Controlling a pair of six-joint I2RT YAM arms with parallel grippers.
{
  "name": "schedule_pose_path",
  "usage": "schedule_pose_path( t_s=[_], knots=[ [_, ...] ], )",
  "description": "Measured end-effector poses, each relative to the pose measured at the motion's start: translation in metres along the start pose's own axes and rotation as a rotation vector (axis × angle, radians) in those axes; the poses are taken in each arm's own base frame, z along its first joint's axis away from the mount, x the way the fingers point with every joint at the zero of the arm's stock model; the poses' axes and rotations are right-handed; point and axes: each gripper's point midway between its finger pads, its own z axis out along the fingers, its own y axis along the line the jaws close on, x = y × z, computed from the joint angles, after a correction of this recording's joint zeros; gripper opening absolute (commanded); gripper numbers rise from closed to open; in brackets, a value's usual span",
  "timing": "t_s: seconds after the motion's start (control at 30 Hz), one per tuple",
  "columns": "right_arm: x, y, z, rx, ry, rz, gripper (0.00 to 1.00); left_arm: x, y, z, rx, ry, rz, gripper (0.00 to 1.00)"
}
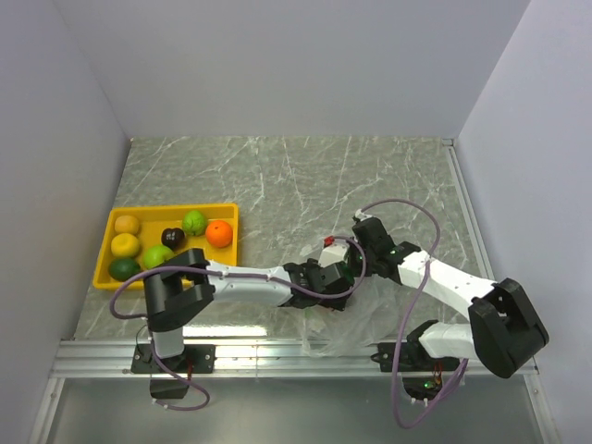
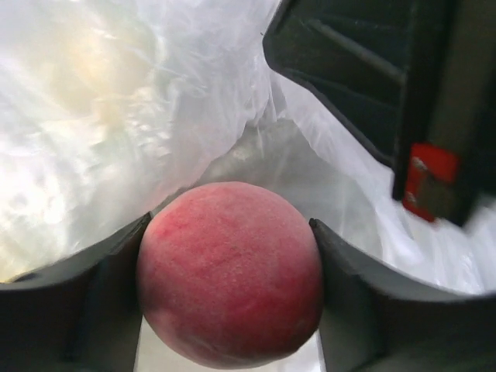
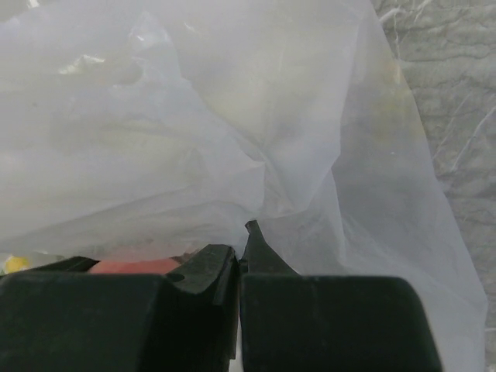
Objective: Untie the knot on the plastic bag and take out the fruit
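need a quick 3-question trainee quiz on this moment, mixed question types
1. True or false: the left pincer has nothing between its fingers.
2. Multiple choice: what is the right pincer closed on?
A) an orange fruit
B) the plastic bag
C) the tray's rim
3. Count: how many fruits lie in the yellow tray?

Key
1. False. A pink fruit sits between the fingers, both touching it, inside the bag.
2. B. The bag's film runs into the shut jaws.
3. Seven.
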Motion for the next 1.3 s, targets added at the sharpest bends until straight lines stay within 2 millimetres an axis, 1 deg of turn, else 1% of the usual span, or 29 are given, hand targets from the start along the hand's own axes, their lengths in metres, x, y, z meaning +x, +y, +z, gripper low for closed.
schedule_pose_path(
  t_s=[0.03,0.1,0.17,0.2,0.27,0.33,0.37,0.4,0.43,0.47,0.5,0.53,0.57,0.6,0.63,0.67,0.73,0.77,0.8,0.83,0.87,0.9,0.93,0.97,1.07,1.23,1.3],
  knots=[
    [-0.001,0.0,-0.001,-0.002,-0.005,0.0,0.0,-0.002,0.001,-0.004,-0.001,-0.003,-0.001,0.36],
    [-0.003,0.001,-0.003,-0.004,-0.017,0.0,0.0,-0.012,0.0,-0.018,0.007,-0.024,-0.019,0.32],
    [-0.006,0.0,-0.004,0.002,-0.03,0.001,0.0,-0.03,-0.002,-0.041,0.031,-0.068,-0.039,0.32],
    [-0.007,-0.001,-0.004,0.008,-0.034,0.002,0.0,-0.04,-0.004,-0.054,0.046,-0.095,-0.051,0.33],
    [-0.007,-0.004,-0.004,0.021,-0.038,0.004,0.0,-0.071,-0.004,-0.088,0.092,-0.178,-0.098,0.35],
    [-0.009,-0.007,-0.004,0.034,-0.044,0.006,0.0,-0.099,0.002,-0.12,0.127,-0.259,-0.148,0.36],
    [-0.009,-0.008,-0.004,0.039,-0.046,0.007,0.0,-0.116,0.011,-0.136,0.132,-0.304,-0.181,0.37],
    [-0.009,-0.009,-0.004,0.045,-0.048,0.007,0.0,-0.133,0.025,-0.151,0.125,-0.353,-0.221,0.38],
    [-0.01,-0.01,-0.004,0.051,-0.05,0.008,0.0,-0.147,0.04,-0.163,0.108,-0.394,-0.257,0.38],
    [-0.01,-0.011,-0.004,0.055,-0.052,0.01,0.0,-0.161,0.06,-0.173,0.081,-0.437,-0.3,0.38],
    [-0.01,-0.012,-0.004,0.06,-0.053,0.01,0.0,-0.175,0.085,-0.182,0.043,-0.48,-0.347,0.38],
    [-0.01,-0.012,-0.004,0.064,-0.055,0.01,0.0,-0.185,0.115,-0.19,-0.005,-0.52,-0.397,0.38],
    [-0.011,-0.013,-0.004,0.069,-0.058,0.011,0.0,-0.19,0.144,-0.194,-0.06,-0.554,-0.438,0.38],
    [-0.011,-0.014,-0.004,0.073,-0.058,0.011,0.0,-0.189,0.173,-0.197,-0.12,-0.573,-0.47,0.4],
    [-0.011,-0.015,-0.004,0.076,-0.058,0.011,0.0,-0.183,0.212,-0.2,-0.21,-0.591,-0.513,0.41],
    [-0.011,-0.015,-0.005,0.078,-0.06,0.011,0.0,-0.176,0.235,-0.201,-0.269,-0.595,-0.535,0.44],
    [-0.011,-0.016,-0.007,0.081,-0.063,0.013,0.0,-0.153,0.282,-0.198,-0.392,-0.565,-0.575,0.48],
    [-0.012,-0.016,-0.008,0.082,-0.065,0.015,0.0,-0.141,0.307,-0.194,-0.453,-0.542,-0.602,0.52],
    [-0.013,-0.016,-0.01,0.083,-0.07,0.016,0.0,-0.129,0.324,-0.191,-0.498,-0.516,-0.618,0.56],
    [-0.014,-0.016,-0.011,0.083,-0.075,0.019,0.0,-0.117,0.342,-0.188,-0.546,-0.489,-0.642,0.61],
    [-0.015,-0.016,-0.013,0.084,-0.077,0.021,0.0,-0.106,0.355,-0.186,-0.578,-0.462,-0.658,0.81],
    [-0.016,-0.016,-0.015,0.085,-0.083,0.022,0.0,-0.096,0.366,-0.184,-0.606,-0.437,-0.672,0.89],
    [-0.017,-0.016,-0.017,0.087,-0.086,0.025,0.0,-0.088,0.373,-0.182,-0.622,-0.418,-0.679,0.95],
    [-0.019,-0.016,-0.019,0.088,-0.089,0.027,0.0,-0.084,0.376,-0.181,-0.623,-0.406,-0.684,0.99],
    [-0.026,-0.014,-0.026,0.092,-0.109,0.028,0.0,-0.086,0.377,-0.181,-0.603,-0.405,-0.68,0.99],
    [-0.049,-0.011,-0.041,0.108,-0.174,0.033,0.0,-0.088,0.371,-0.182,-0.569,-0.4,-0.666,0.99],
    [-0.059,-0.015,-0.048,0.143,-0.199,0.036,0.0,-0.088,0.368,-0.186,-0.558,-0.399,-0.661,0.99]
  ],
)
